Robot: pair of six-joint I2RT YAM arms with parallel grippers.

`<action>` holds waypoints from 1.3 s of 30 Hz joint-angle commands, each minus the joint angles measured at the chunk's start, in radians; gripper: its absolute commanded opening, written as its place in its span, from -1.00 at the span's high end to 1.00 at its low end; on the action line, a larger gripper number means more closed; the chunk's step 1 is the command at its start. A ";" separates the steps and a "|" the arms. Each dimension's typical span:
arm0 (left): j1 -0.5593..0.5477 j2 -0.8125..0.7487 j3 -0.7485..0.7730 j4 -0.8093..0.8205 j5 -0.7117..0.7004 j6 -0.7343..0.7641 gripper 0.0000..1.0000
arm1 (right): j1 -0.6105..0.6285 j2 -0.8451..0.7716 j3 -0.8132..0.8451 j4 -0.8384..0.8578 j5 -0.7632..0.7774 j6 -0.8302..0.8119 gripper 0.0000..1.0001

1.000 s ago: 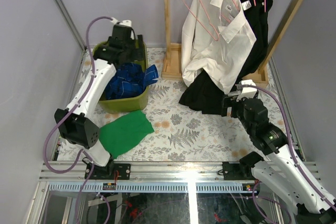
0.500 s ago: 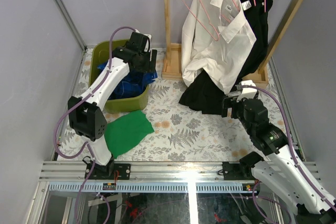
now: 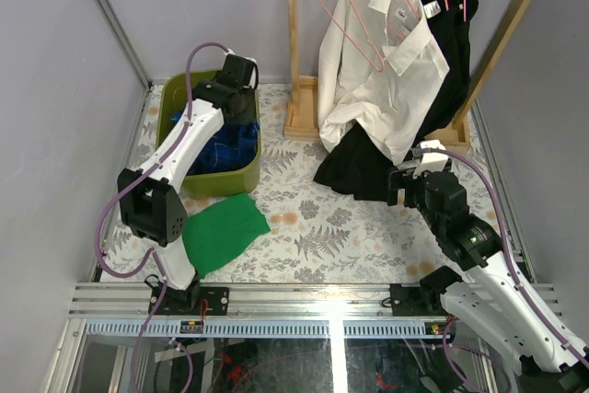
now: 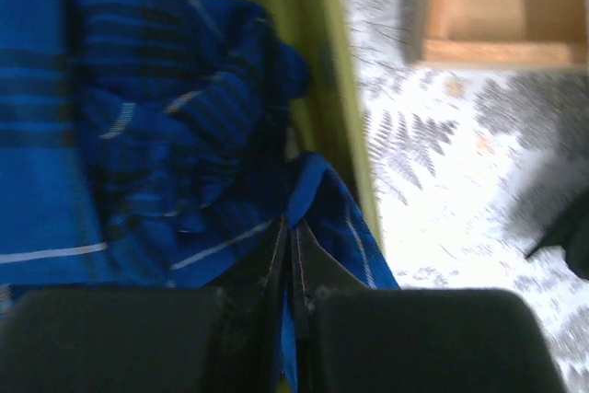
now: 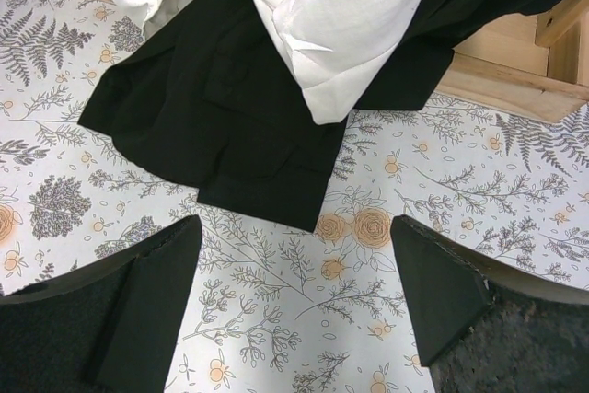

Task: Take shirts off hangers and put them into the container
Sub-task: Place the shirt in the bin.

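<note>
In the upper right of the overhead view, the white shirt (image 3: 382, 71) and black shirts (image 3: 363, 167) hang on pink hangers (image 3: 354, 20). At centre left, the container (image 3: 216, 179) holds the blue shirt (image 3: 221, 144), with one fold draped over its right rim. The left gripper (image 4: 288, 227) is clenched at that fold, and whether it pinches cloth is unclear. It is best to sweep the fold inward, below the rim. The right gripper (image 5: 296, 227) hovers splayed and empty near the black hem.

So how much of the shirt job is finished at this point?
Done: the blue shirt lies in the container. In hand: the left gripper is shut at that shirt's edge by the rim; the right gripper hovers open beside the black shirts. Left: those and the white shirt hang on the rack.
</note>
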 commanded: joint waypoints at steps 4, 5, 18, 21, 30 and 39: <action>0.055 -0.009 -0.080 0.099 -0.378 -0.039 1.00 | 0.004 -0.011 0.005 0.017 0.002 -0.016 -0.83; 0.055 0.015 -0.084 0.089 -0.381 -0.040 1.00 | 0.004 -0.011 0.003 0.019 0.001 -0.016 -0.82; 0.011 0.209 -0.044 -0.010 -0.117 -0.082 0.28 | 0.004 -0.007 0.010 0.016 -0.011 -0.008 -0.82; 0.040 0.144 0.077 -0.064 -0.167 -0.098 0.08 | 0.005 -0.010 0.013 0.012 -0.006 -0.007 -0.82; 0.092 -0.075 0.100 0.007 -0.209 -0.074 -0.57 | 0.004 0.006 0.011 0.027 -0.015 -0.011 -0.83; 0.212 0.125 -0.087 0.043 0.045 -0.170 0.03 | 0.004 0.009 0.010 0.042 -0.029 0.004 -0.82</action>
